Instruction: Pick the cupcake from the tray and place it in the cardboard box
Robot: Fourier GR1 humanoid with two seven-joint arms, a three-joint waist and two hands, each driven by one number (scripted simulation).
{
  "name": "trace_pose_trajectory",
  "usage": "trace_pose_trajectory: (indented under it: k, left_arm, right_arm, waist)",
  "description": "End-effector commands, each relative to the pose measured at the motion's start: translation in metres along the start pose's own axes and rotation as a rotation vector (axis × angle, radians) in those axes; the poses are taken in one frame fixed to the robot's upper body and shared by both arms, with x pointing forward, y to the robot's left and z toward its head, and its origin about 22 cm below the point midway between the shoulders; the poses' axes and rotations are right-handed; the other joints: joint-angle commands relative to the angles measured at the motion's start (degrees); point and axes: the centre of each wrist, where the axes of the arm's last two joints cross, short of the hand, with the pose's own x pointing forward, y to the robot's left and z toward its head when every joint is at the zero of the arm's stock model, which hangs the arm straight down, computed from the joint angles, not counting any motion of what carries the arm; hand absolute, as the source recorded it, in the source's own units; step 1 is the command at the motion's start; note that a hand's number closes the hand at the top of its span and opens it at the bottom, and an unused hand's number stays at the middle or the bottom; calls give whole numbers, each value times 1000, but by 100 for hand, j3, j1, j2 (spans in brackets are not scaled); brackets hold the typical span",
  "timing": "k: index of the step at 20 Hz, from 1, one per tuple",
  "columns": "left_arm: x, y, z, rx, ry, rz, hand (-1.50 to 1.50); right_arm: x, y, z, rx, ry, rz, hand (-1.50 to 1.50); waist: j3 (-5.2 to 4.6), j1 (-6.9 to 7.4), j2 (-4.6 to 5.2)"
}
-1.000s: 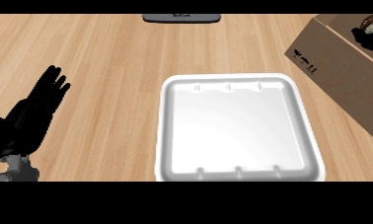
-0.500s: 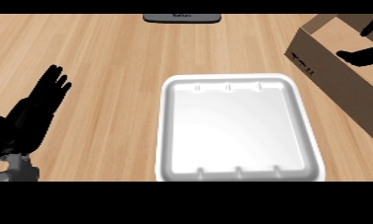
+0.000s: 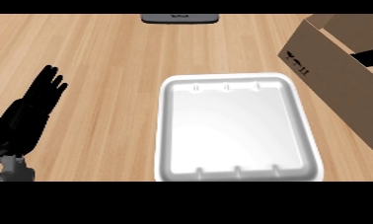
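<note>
A white tray (image 3: 237, 128) lies flat on the wooden counter (image 3: 109, 50), its inside bare; the cupcake shows nowhere in the head view. Just right of the tray, apart from it, a brown cardboard box (image 3: 331, 67) stands with its top open, cut off by the right edge; a dark shape (image 3: 364, 56) shows inside it, too little to tell what it is. Bare counter stretches left of the tray and up to a grey object (image 3: 180, 18) at the far edge. The left hand (image 3: 33, 109) rests at the lower left, fingers straight and released. Half a second ago a black hand showed at the box's opening; now it is hardly visible, and the box appears larger.
</note>
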Motion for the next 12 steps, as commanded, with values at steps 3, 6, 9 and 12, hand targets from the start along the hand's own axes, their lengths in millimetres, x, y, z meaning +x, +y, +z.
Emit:
trace_pose_trajectory:
  k: [3,6,9,12]
  left_arm:
    - [-14,0,3,1,13,10,0]
    - [-8,-3,11,6,8,-1,0]
    - [-8,19,10,22,14,9,0]
    - [-1,16,3,8,-2,-12,0]
  right_arm:
    - [-21,-22,4,-209,34,-319,-150]
    - [-30,-52,6,-224,50,-412,-150]
    - [-67,-90,29,-258,63,-405,-150]
    - [-86,-99,34,-271,86,-476,-150]
  waist:
    - [0,-25,14]
    - [-1,-13,-5]
    - [-5,-84,-15]
    - [-3,-37,9]
